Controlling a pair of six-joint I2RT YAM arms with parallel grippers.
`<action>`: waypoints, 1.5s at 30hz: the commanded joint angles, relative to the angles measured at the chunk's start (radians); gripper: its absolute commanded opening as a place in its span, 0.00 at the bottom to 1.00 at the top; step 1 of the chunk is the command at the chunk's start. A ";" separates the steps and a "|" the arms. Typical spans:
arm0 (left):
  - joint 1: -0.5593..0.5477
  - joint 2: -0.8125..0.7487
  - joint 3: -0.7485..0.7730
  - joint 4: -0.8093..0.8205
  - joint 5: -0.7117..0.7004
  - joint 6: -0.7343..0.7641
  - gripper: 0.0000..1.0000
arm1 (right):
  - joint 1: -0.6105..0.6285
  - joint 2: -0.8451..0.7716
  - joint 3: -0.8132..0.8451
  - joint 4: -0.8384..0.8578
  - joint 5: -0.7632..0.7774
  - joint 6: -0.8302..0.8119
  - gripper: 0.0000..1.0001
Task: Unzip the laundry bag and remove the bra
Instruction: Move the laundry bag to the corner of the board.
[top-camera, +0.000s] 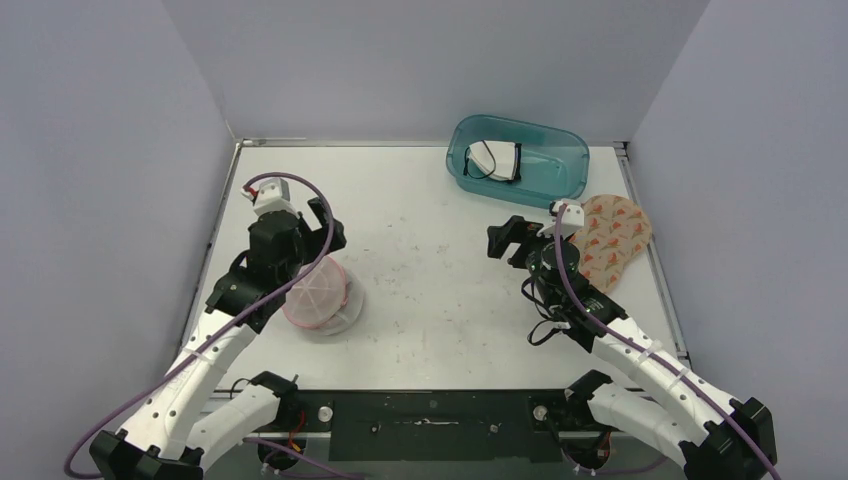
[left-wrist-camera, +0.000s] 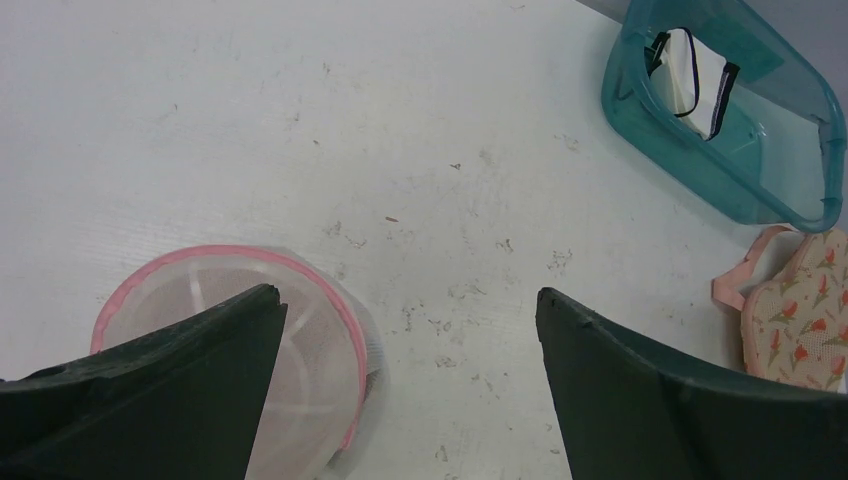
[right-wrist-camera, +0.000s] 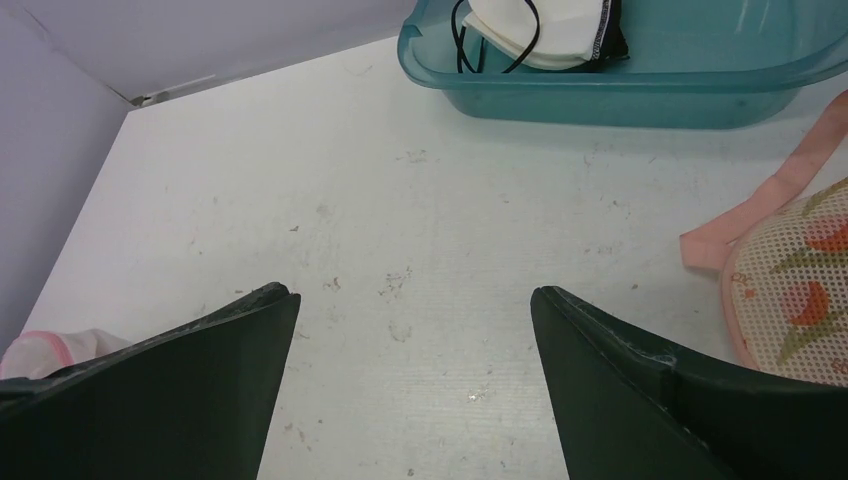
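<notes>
The left pincer (left-wrist-camera: 408, 295) hangs spread, tilted down, with the pink-rimmed mesh laundry bag (top-camera: 322, 298) under its left finger. The right pincer (right-wrist-camera: 415, 292) is spread above the scuffed white bench (top-camera: 420, 290). A floral mesh bag (top-camera: 612, 232) lies to its right, and ahead a teal tub (top-camera: 560, 180) holds a white black-strapped bra (top-camera: 497, 160).

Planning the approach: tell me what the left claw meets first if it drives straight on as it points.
Most likely bare table, just beside the pink-rimmed laundry bag; depth is unclear, so the left claw might brush the bag.
</notes>
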 joint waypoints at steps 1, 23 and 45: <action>-0.005 -0.003 0.017 0.013 -0.015 0.006 0.96 | -0.001 -0.015 0.009 0.022 0.034 -0.014 0.90; -0.004 -0.107 -0.090 0.153 0.158 0.117 0.96 | -0.354 0.201 -0.055 0.147 -0.089 0.330 0.93; 0.009 -0.140 -0.100 0.172 0.230 0.060 0.96 | -0.556 0.078 -0.161 -0.001 0.100 0.288 0.92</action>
